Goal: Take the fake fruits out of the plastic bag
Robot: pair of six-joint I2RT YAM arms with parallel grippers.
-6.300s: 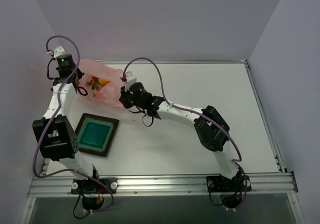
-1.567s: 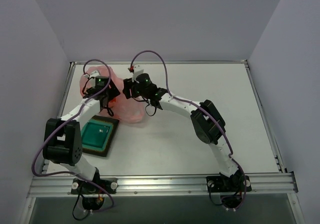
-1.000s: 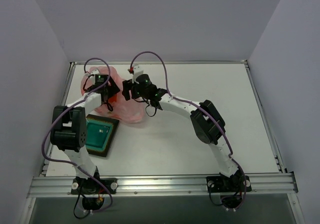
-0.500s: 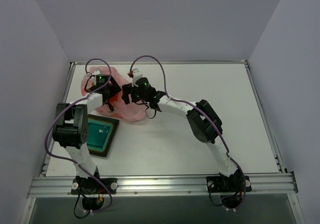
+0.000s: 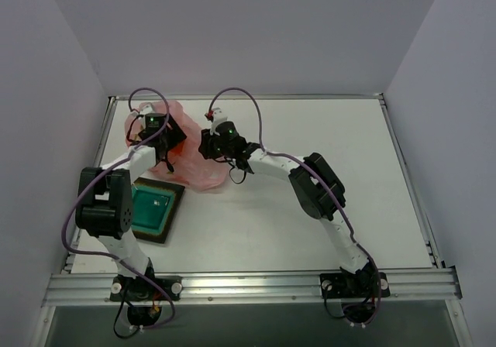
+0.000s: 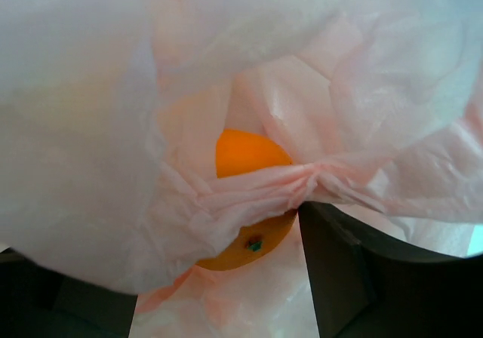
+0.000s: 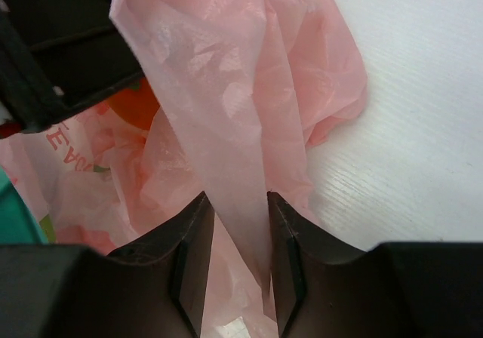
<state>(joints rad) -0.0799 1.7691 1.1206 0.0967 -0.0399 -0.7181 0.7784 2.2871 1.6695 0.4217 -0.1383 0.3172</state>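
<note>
Pinching the plastic bag (image 7: 226,112) in our right gripper (image 7: 234,255), we have the fake orange (image 6: 249,153) straight ahead between our left gripper's (image 6: 189,278) wide jaws.

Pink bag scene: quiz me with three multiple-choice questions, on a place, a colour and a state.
1. The tray lies: A) beside the bag, on the robot's side B) on top of the bag C) inside the bag
2. The fruit in the bag is: A) green B) orange C) purple
3. The right gripper is: A) wide open B) holding the tray C) shut on bag film
Answers: 1A, the top view shows it; 2B, the left wrist view shows it; 3C, film is pinched between its fingers.
</note>
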